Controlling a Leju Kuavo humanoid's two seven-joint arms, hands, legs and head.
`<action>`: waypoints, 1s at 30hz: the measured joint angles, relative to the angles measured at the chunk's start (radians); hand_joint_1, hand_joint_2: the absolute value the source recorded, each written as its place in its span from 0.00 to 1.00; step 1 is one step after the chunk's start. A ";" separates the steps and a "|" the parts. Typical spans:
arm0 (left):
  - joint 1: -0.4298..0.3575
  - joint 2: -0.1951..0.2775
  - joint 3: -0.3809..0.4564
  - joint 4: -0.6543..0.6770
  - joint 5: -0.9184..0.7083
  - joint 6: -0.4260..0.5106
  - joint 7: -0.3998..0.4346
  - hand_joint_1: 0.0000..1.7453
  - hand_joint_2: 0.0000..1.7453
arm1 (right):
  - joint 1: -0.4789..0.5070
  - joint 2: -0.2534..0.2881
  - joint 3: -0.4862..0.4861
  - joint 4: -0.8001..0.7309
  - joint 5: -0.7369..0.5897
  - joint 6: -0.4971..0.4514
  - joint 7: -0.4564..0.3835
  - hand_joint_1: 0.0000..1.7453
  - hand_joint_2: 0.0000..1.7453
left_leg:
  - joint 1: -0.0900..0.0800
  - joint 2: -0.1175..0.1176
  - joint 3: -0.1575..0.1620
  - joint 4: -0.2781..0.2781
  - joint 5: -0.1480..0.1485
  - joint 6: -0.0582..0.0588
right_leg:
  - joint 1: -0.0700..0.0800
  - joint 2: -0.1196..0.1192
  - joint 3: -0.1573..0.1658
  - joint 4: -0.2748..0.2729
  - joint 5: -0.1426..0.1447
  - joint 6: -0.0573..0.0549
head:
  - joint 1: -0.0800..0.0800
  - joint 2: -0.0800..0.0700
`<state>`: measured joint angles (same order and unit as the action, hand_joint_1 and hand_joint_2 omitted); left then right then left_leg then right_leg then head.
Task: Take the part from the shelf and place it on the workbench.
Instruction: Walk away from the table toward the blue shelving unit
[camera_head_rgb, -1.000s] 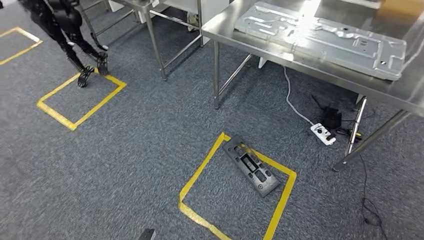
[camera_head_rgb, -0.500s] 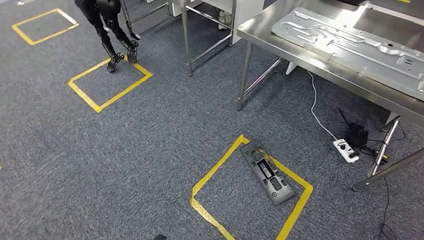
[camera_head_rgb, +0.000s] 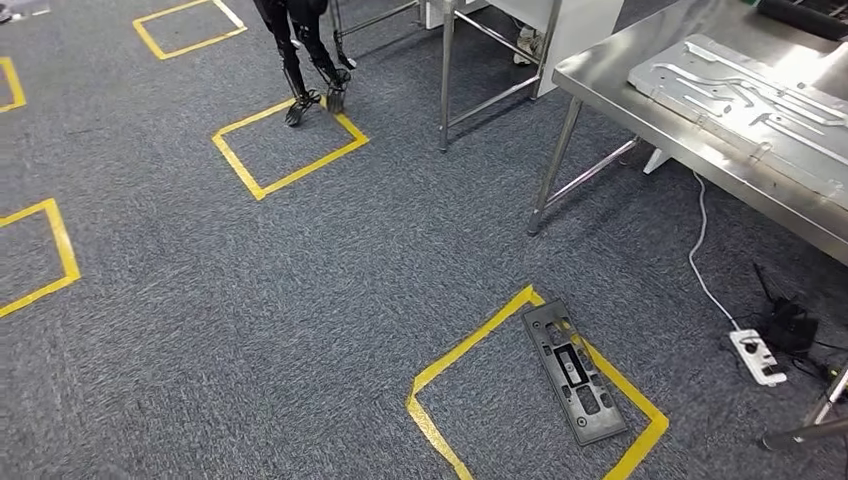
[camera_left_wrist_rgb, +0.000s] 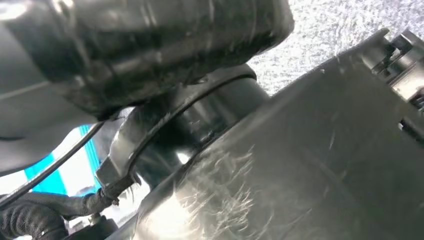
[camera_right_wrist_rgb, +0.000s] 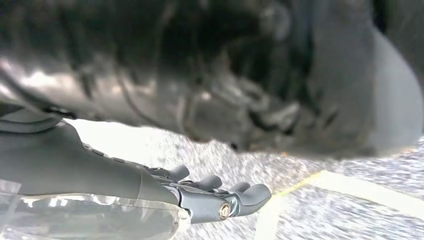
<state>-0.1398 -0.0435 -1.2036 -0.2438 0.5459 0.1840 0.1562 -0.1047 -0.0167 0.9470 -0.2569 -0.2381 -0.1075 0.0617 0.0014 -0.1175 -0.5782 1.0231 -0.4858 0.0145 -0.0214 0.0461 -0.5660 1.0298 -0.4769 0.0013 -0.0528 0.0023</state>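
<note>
Grey carpet (camera_head_rgb: 300, 300) with yellow tape squares (camera_head_rgb: 290, 148); steel tables (camera_head_rgb: 600, 80) at right

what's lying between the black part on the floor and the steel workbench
Nothing visible on the carpet between the black part and the workbench. On the bench, a big metal panel covers much of the top, leaving bare steel near the corner.
</note>
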 joint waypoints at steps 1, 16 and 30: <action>-0.001 0.001 -0.012 -0.002 -0.014 0.001 -0.011 0.00 0.00 | 0.000 0.003 -0.006 0.001 -0.014 0.005 0.000 0.00 0.00 | -0.001 0.025 -0.011 0.023 -0.014 -0.006 | -0.002 -0.012 0.004 -0.006 0.001 -0.006 | -0.004 0.000; -0.071 -0.018 -0.068 -0.022 0.171 0.009 0.039 0.00 0.00 | -0.039 0.040 -0.052 0.001 0.078 0.191 0.095 0.00 0.00 | 0.000 0.136 -0.003 -0.023 0.029 0.016 | 0.007 -0.133 0.028 0.008 -0.042 0.022 | -0.006 0.000; -0.155 -0.037 0.020 0.011 0.279 -0.039 0.078 0.00 0.00 | -0.167 0.134 0.057 -0.017 0.210 0.354 0.227 0.00 0.00 | 0.012 -0.012 -0.029 -0.003 0.031 -0.012 | -0.008 0.027 -0.016 0.012 0.001 0.006 | 0.008 0.000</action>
<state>-0.2945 -0.0810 -1.1838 -0.2327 0.8252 0.1452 0.2343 -0.2720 0.1178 1.0038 -0.2739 -0.0278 0.2468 0.2883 0.0136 -0.1295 -0.6075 1.0198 -0.4551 0.0025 -0.0296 0.0726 -0.5822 1.0414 -0.4755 0.0071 -0.0452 0.0023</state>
